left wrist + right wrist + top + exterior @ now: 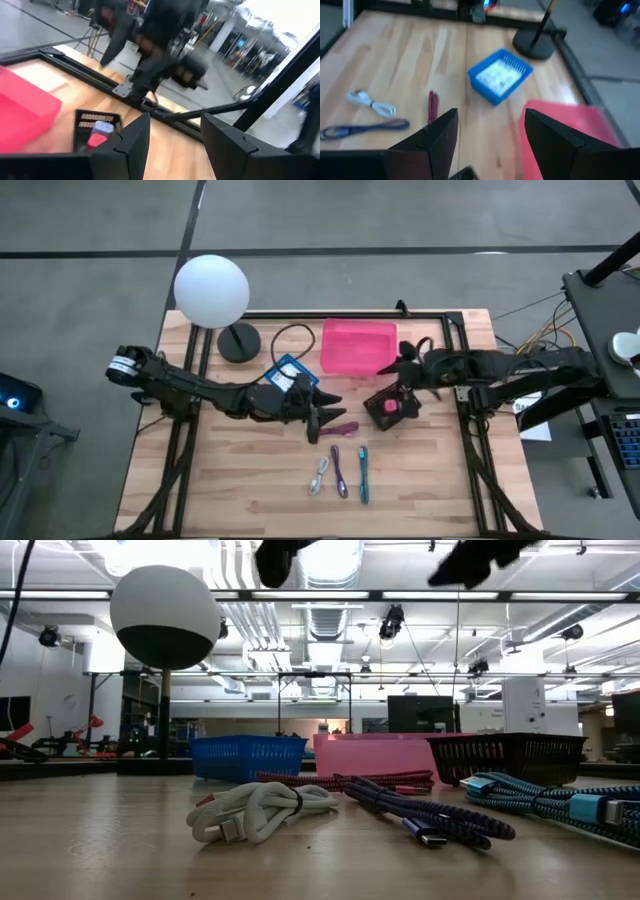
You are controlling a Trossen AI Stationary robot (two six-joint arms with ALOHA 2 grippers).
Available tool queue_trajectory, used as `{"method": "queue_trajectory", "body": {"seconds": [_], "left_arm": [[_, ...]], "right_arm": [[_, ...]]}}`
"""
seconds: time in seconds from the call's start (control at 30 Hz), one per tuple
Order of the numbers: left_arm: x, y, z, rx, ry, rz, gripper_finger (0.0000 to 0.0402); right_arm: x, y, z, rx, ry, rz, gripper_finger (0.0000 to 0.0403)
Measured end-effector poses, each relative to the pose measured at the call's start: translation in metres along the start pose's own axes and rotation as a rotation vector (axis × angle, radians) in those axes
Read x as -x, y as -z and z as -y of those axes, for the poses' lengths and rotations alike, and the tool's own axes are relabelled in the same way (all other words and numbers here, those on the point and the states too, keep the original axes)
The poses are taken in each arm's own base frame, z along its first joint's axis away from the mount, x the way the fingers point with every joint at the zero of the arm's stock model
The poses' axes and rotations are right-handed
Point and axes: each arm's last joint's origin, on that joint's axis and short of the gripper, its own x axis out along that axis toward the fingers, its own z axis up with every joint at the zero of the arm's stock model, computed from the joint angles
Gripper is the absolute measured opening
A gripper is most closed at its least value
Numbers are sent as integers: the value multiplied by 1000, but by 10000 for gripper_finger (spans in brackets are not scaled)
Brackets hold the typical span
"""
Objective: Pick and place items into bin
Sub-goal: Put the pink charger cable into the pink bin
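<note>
The items are bundled cables. A maroon one (344, 428) lies mid-table; a white one (318, 477), a purple one (340, 472) and a teal one (363, 474) lie side by side nearer the front edge. The pink bin (357, 345) stands at the back centre. My left gripper (326, 416) hangs open above the table just left of the maroon cable, pointing level toward the right; its wrist view (175, 125) shows nothing between the fingers. My right gripper (400, 363) is open and raised by the bin's right edge, with nothing between its fingers (490, 122).
A blue basket (291, 372) sits left of the bin. A black basket (391, 406) holding a red thing sits below the bin's right corner. A white globe lamp (211, 291) on a black base (238, 342) stands at the back left. A black frame (470, 340) borders the table.
</note>
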Motion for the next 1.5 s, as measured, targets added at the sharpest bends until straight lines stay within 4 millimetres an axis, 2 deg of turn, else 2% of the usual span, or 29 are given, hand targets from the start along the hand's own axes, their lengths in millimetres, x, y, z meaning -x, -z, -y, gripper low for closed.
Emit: {"method": "queue_trajectory", "body": {"seconds": [0.13,0.27,0.33,0.53,0.83,1.0,1.17,1.37,1.5], "left_arm": [[-12,9,0,-78,-13,-20,160],[-23,20,-2,-176,-41,-82,160],[-29,25,-2,-209,-41,-98,160],[-29,26,-6,-279,-51,-164,168],[-25,43,-20,-290,-84,-380,248],[-17,57,-32,-320,-169,-548,247],[-11,64,-38,-346,-211,-637,242],[-5,77,-43,-315,-147,-729,242],[1,89,-52,-286,-180,-770,242]], "right_arm": [[26,-18,5,2,12,88,214],[49,-25,9,-28,19,124,214],[57,-23,10,-54,34,112,214],[71,-10,12,-128,33,81,214],[67,4,10,-192,32,21,214],[62,5,9,-187,32,0,214],[55,6,9,-184,33,-26,214],[47,8,7,-179,34,-58,214],[45,12,7,-177,34,-72,215]]}}
